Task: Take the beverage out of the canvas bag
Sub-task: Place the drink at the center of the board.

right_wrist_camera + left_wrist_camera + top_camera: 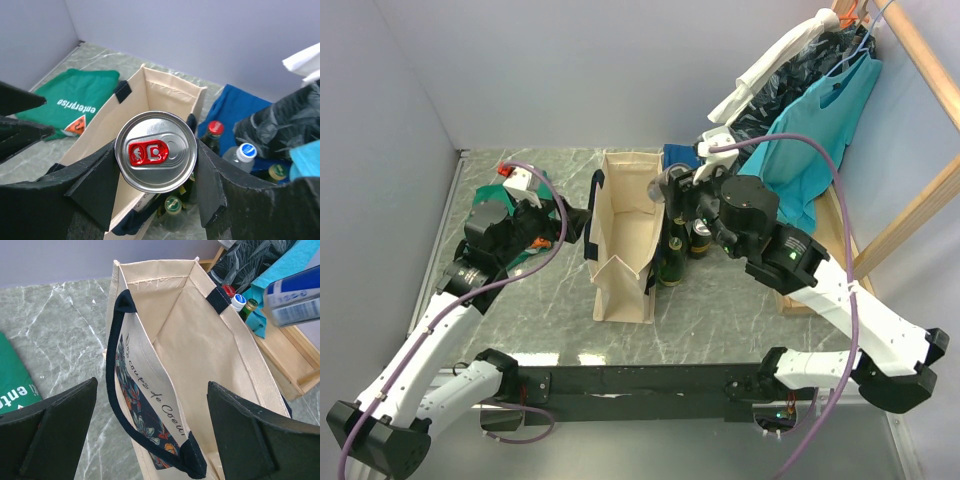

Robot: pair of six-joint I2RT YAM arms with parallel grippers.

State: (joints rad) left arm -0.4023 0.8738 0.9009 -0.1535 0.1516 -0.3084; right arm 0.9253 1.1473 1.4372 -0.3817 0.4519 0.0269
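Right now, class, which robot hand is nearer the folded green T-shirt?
Left. The left hand hangs open beside the green T-shirt, left of the canvas bag; the right hand grips a can over the bag's other side.

We see bright, even, diffuse light in all three views; shadows are soft, faintest beside the canvas bag. Pale glare patches lie on the bench at its near edge. The can looks crisp from the right wrist and blurred from the left.
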